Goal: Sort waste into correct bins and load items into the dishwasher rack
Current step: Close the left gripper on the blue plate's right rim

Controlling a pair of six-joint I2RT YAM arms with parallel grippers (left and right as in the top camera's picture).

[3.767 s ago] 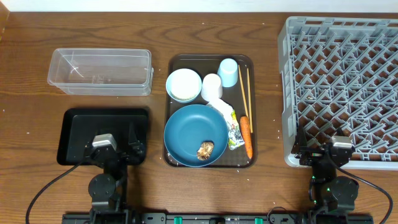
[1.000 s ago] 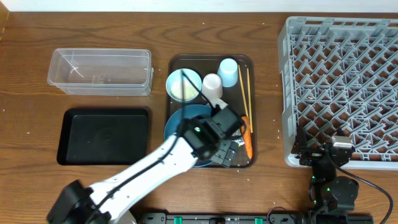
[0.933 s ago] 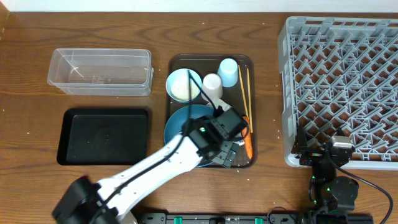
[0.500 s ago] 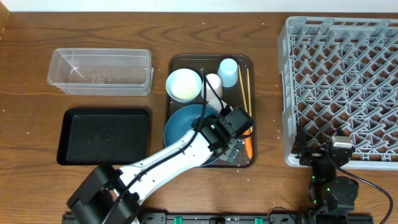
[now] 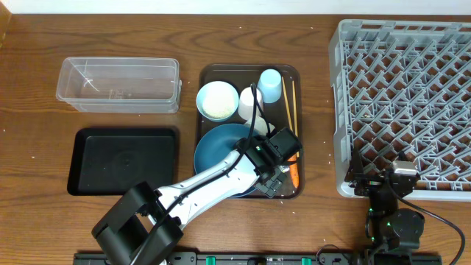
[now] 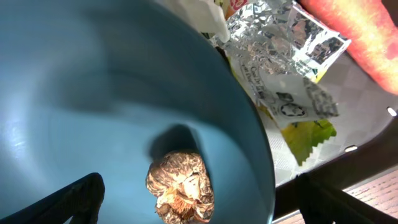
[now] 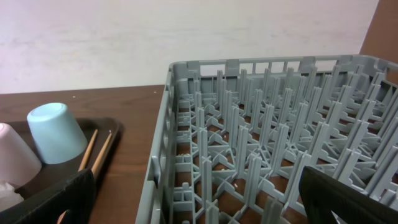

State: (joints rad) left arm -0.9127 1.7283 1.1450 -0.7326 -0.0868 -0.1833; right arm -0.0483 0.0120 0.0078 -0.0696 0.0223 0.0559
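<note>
Overhead, the left gripper [image 5: 271, 180] hangs over the near right part of a brown serving tray [image 5: 210, 72] in the middle of the wooden table [image 5: 44, 125]. Its jaws are spread wide and hold nothing. Its arm hides part of the large dark-blue plate [image 5: 221, 151]. In the left wrist view a small brown food lump [image 6: 180, 186] lies on the plate between the fingers. The crumpled wrapper [image 6: 292, 81] lies just right of the plate's rim, with the orange carrot [image 6: 357, 28] beyond it.

Farther back on the tray stand a pale-blue bowl [image 5: 218, 101] of white rice, a whitish-pink cup [image 5: 249, 101] and a light-blue cup [image 5: 270, 85]. Thin chopsticks [image 5: 290, 103] lie along the right side. To the left are the clear tub [image 5: 118, 103], far, and the black tray [image 5: 121, 162], near. The grey dishwasher rack [image 5: 405, 96] fills the right side. The right gripper [image 7: 199, 211] rests by its near edge, jaws wide apart, holding nothing.
</note>
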